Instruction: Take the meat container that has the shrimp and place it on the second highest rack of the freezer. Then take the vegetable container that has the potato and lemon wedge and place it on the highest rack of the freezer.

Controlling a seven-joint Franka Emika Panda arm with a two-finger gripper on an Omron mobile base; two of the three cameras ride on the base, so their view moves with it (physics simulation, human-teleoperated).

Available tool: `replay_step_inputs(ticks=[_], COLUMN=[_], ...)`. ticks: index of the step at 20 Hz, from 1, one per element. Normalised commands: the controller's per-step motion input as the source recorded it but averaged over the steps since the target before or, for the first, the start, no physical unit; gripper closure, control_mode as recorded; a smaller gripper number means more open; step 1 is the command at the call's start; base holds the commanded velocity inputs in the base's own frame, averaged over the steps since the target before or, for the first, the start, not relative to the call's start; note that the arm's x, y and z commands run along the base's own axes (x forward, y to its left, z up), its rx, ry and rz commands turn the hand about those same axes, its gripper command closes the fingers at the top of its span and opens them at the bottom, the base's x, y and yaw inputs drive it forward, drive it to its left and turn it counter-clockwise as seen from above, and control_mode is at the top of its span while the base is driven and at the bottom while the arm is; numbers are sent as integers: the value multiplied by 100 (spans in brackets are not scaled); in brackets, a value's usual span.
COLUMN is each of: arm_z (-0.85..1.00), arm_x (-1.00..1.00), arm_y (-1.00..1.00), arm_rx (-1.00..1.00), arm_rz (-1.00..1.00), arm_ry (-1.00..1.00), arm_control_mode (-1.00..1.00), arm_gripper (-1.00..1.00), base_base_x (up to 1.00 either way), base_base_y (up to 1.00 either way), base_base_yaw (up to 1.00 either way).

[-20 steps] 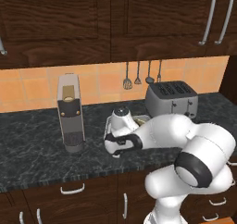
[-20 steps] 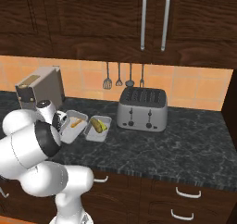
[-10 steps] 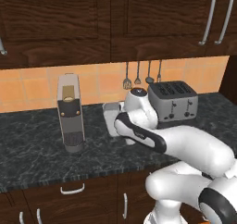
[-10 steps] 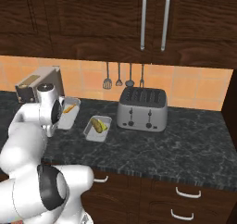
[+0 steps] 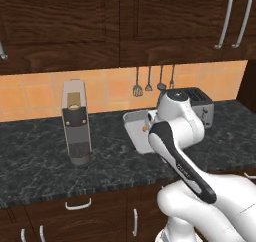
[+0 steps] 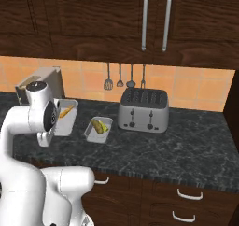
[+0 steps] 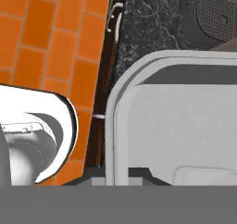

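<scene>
The arm's own wrist blocks most of the action here. In the left base view the white elbow and hand sit right in front of the shrimp container (image 5: 136,131), so all you get is the left part of its pale grey rim and floor and a tiny orange speck beside the hand. From the right base view it's clearer: the container (image 6: 64,116) is lifted off the counter (image 6: 186,136) and held roughly level, with the shrimp (image 6: 66,111) showing as a thin orange sliver inside.

The gripper (image 6: 50,121) is mostly buried behind the wrist housing there, fingers not really visible. It's clenched on the container rim, and the hand view backs that up, with the grey rim (image 7: 115,116) running right down to the bottom edge, cropped on the right.

The other container (image 6: 98,129) sits flat on the counter just left of the toaster (image 6: 142,109). The stuff in it reads as a yellow and olive blob, and I can't split potato from lemon wedge at this size.

No readable text anywhere, not on the coffee machine (image 5: 75,121) or the toaster.
</scene>
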Motion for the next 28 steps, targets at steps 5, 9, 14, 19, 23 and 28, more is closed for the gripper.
replay_step_inputs(ticks=[5,9,14,19,23,28], arm_z=[0,1,0,-1,-14,0], arm_x=[-100,-100,-100,-100,-57,0], arm_y=[-74,-73,-52,-6,0,0], arm_rx=[5,6,3,0,-3,0], arm_rz=[8,7,9,13,5,0], arm_ry=[-25,-29,-36,-37,-12,0], arm_control_mode=[-100,-100,-100,-100,100,100], arm_gripper=[100,100,100,100,100,100], base_base_x=[0,0,0,0,-13,-40], base_base_y=[0,0,0,0,1,1], base_base_yaw=[0,0,0,0,0,-54])
